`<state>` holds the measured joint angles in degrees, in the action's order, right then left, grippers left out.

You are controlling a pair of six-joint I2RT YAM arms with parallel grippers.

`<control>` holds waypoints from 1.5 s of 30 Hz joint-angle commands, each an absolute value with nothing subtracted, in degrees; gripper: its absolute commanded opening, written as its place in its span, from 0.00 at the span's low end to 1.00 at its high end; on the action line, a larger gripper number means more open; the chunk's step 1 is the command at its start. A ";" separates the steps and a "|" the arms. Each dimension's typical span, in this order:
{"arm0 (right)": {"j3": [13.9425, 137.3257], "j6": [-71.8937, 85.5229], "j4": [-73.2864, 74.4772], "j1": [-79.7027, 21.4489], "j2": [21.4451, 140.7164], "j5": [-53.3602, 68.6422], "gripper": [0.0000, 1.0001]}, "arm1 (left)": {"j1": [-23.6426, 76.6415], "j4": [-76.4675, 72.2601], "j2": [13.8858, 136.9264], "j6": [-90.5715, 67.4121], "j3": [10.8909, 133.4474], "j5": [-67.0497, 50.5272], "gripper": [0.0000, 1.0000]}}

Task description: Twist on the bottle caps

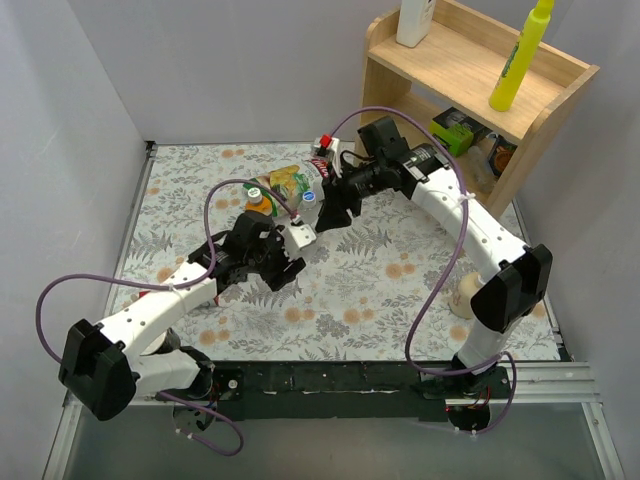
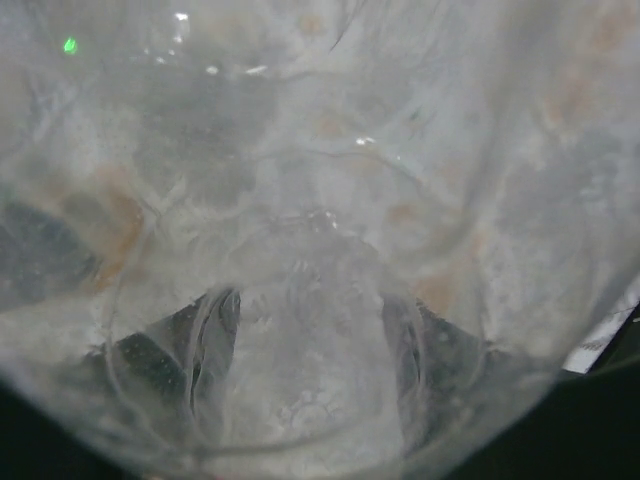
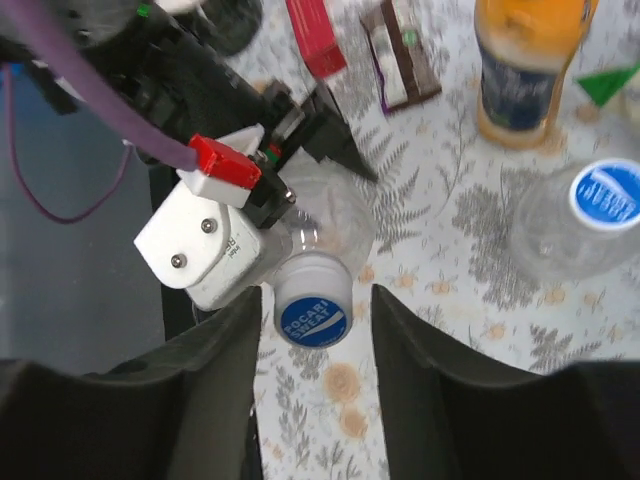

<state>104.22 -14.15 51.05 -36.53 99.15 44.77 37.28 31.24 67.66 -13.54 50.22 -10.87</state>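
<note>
My left gripper [image 1: 283, 248] is shut on a clear bottle [image 3: 335, 215] and holds it tilted above the mat. The bottle's body fills the left wrist view [image 2: 320, 200], with my dark fingers [image 2: 212, 345] showing through it. A white cap with a blue top [image 3: 313, 300] sits on the bottle's neck. My right gripper [image 3: 315, 300] is open, one finger on each side of that cap, with small gaps. A second clear bottle [image 3: 560, 235] stands with a blue cap [image 3: 608, 195] on it. The orange bottle [image 3: 525, 60] with a dark label stands to the left of it.
A red packet [image 3: 315, 35] and a brown bar [image 3: 400, 55] lie on the floral mat [image 1: 400, 270]. Yellow-green packaging [image 1: 290, 180] sits by the bottles. A wooden shelf [image 1: 450, 70] at back right holds a tall yellow bottle [image 1: 520, 55]. A cream object [image 1: 462, 298] lies by the right arm.
</note>
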 commanded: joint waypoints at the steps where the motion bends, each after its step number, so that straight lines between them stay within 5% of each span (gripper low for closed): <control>1: 101.73 -16.87 36.18 -32.18 91.08 61.47 0.58 | 32.62 27.86 61.63 -15.48 49.13 -28.26 0.00; 6: 75.35 -1.46 -7.39 -30.94 74.10 64.15 0.73 | 29.09 28.82 58.18 -8.37 48.60 -43.05 0.00; 24: 72.42 10.28 -21.09 -35.24 79.63 66.00 0.68 | 29.09 32.70 64.16 -3.96 55.63 -51.06 0.00; 36: 72.77 14.15 -24.34 -35.51 83.06 68.11 0.41 | 29.09 30.50 66.09 -5.45 56.69 -51.42 0.00; 39: 72.86 14.68 -24.79 -35.68 83.41 67.94 0.28 | 29.09 29.10 66.71 -6.85 56.87 -51.50 0.00; 41: 73.12 13.72 -22.43 -35.95 83.58 65.75 0.10 | 29.09 27.34 66.88 -10.01 56.52 -51.16 0.00; 45: 73.91 11.34 -13.03 -37.17 83.06 55.14 0.01 | 30.14 18.49 66.27 -19.22 54.94 -42.92 0.00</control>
